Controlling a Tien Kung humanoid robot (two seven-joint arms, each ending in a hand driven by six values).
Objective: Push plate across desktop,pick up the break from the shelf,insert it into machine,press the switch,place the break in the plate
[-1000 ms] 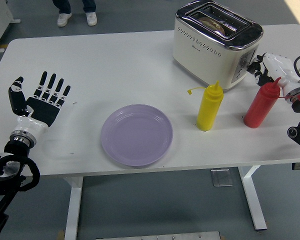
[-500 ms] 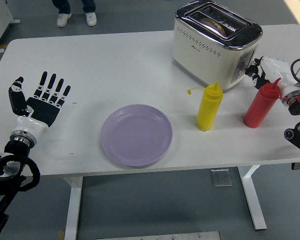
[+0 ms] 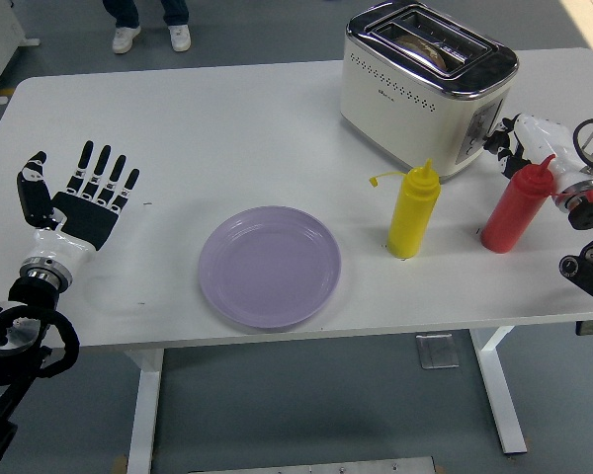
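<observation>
Plate (image 3: 270, 266) front-center on counter (image 3: 227, 128); two bottles (image 3: 414, 210) to its right; toaster (image 3: 427, 86) behind them.

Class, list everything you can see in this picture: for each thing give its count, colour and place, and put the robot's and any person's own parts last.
table: one, white, fills the view.
toaster: one, cream and chrome, far right of the table, bread in a slot.
plate: one, lilac, empty, near the front edge, centre.
yellow squeeze bottle: one, upright, in front of the toaster.
red squeeze bottle: one, upright, right of the yellow one.
person's shoes: two, white, on the floor beyond the table.
left hand: one, black, held above the table, fingers spread.
right hand: one, white and black, at the toaster's right end.
</observation>
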